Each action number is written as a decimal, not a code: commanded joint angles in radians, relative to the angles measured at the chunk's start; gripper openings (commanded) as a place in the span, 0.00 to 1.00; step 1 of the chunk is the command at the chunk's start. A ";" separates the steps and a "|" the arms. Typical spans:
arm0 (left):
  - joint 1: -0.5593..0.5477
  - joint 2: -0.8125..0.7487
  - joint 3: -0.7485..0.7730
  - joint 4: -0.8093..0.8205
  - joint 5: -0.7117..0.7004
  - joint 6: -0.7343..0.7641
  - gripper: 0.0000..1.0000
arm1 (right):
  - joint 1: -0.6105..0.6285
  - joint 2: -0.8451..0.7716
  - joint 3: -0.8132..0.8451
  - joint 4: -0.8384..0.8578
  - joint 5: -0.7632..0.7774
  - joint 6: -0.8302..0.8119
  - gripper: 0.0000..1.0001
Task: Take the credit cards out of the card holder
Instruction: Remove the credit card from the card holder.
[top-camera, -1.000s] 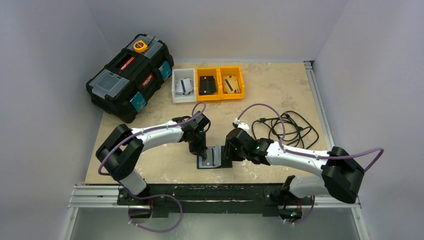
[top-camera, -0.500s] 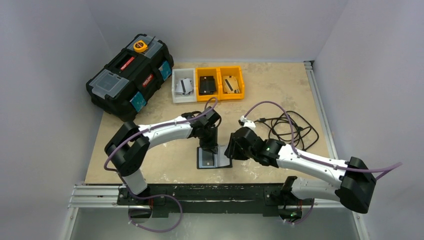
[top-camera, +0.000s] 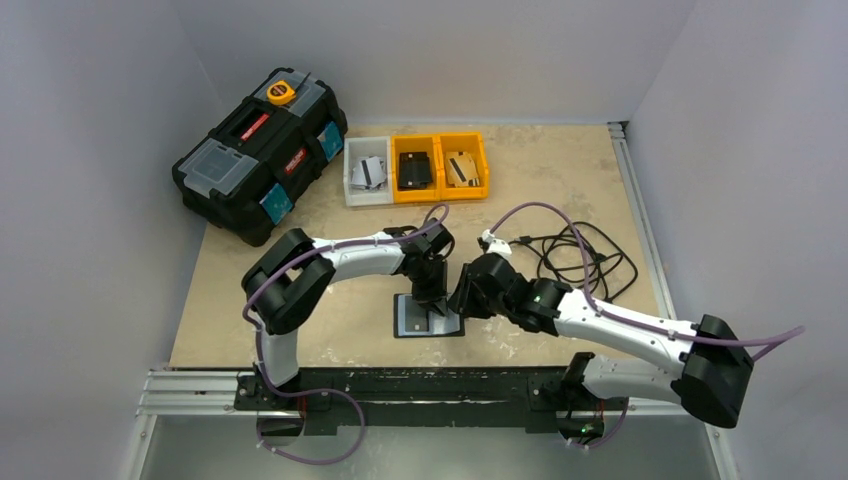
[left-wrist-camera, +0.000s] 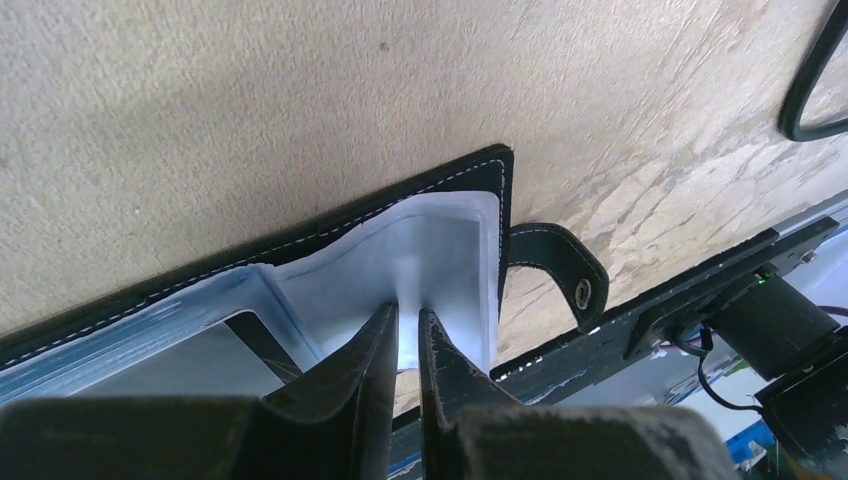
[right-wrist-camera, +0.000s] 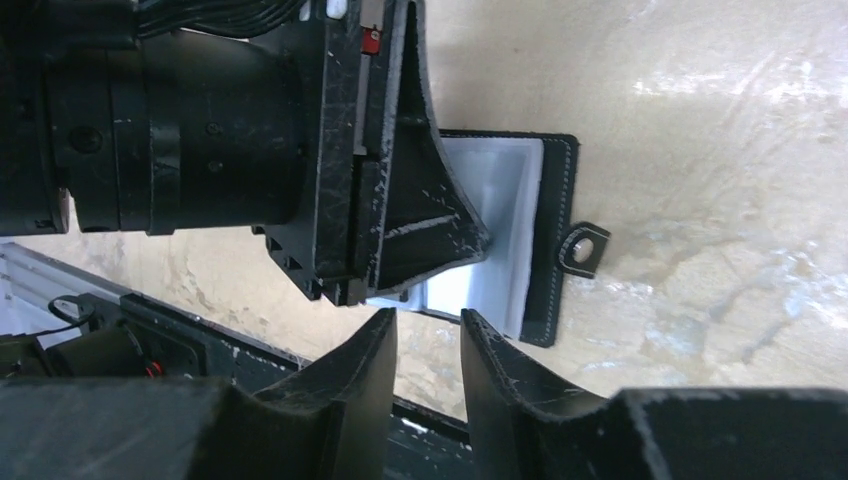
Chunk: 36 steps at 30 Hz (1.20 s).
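Card holder (top-camera: 412, 322) lay open, flat on table (top-camera: 560, 170) near front edge, snap tab (left-wrist-camera: 560, 270) sticking out sideways. Left gripper (left-wrist-camera: 408, 320) was down inside it, fingers almost together, pinching pale plastic sleeve (left-wrist-camera: 445, 245) at raised fold. Right gripper (right-wrist-camera: 428, 325) hovered just beside, fingers narrowly parted, nothing between.

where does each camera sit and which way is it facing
Top external: above and behind the robot, looking down on the table; shows both whole arms, left gripper and right gripper at the card holder.
Left wrist: on the left arm, looking along its own fingers into the open card holder.
Right wrist: on the right arm, looking past its own fingers at the left gripper above the card holder.
Both wrist views share the holder's snap tab.
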<state>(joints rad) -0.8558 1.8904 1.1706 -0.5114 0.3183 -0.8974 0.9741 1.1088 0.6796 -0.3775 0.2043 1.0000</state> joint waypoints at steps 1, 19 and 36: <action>0.003 -0.042 0.009 0.012 -0.002 0.000 0.13 | 0.002 0.040 -0.034 0.150 -0.088 0.022 0.27; 0.084 -0.223 -0.072 -0.075 -0.077 0.058 0.15 | -0.055 0.157 -0.180 0.314 -0.144 0.081 0.11; 0.132 -0.329 -0.216 -0.086 -0.156 0.085 0.16 | -0.054 0.335 -0.025 0.417 -0.249 -0.012 0.30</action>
<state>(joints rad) -0.7284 1.5955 0.9611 -0.6163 0.1780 -0.8402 0.9222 1.4033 0.6098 -0.0166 -0.0006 1.0111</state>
